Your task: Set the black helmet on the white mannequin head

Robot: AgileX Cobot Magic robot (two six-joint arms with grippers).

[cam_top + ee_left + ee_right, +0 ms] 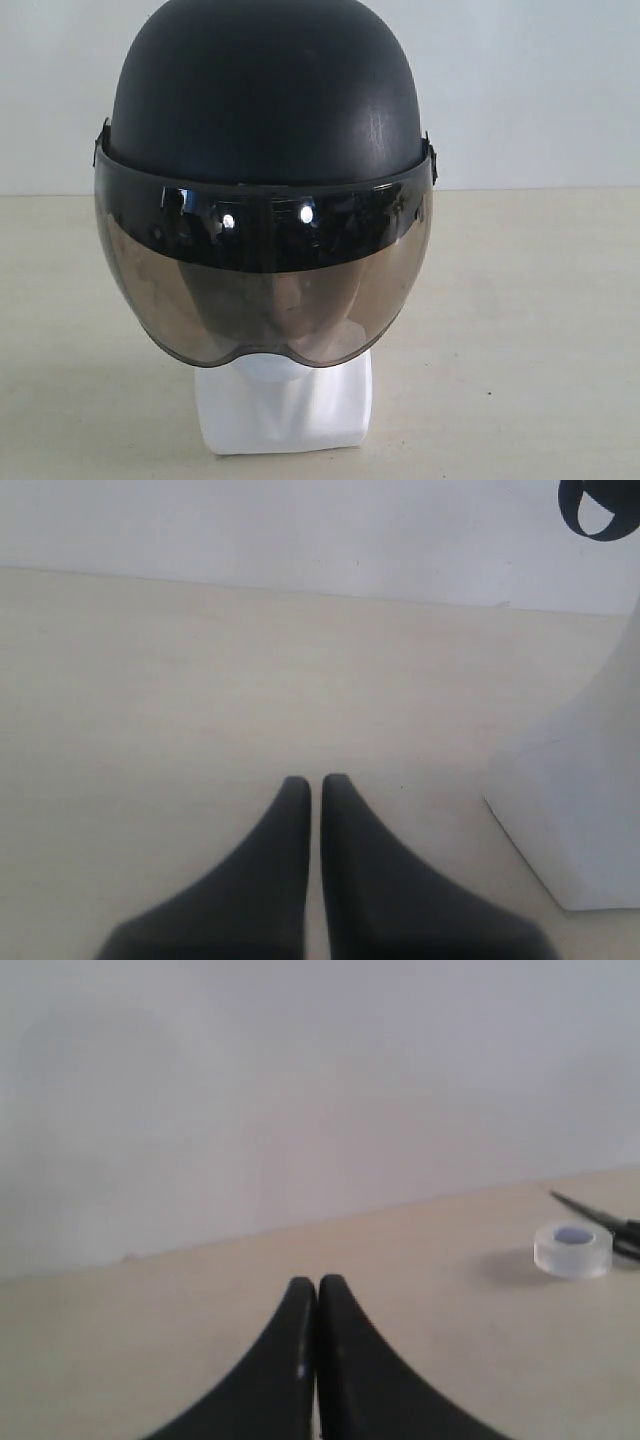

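The black helmet (265,95) sits on top of the white mannequin head (285,405), its smoky visor (262,290) down over the face; only the chin, neck and squarish base show below. Neither gripper appears in the exterior view. In the left wrist view my left gripper (315,785) is shut and empty over the bare table, with the mannequin's white base (575,810) off to one side and a bit of the black helmet's edge (597,505) above it. My right gripper (316,1285) is shut and empty over the table; helmet and head are out of its view.
A beige table (530,330) meets a white wall behind. In the right wrist view a clear roll of tape (572,1248) lies on the table with black scissors (605,1225) just beyond it.
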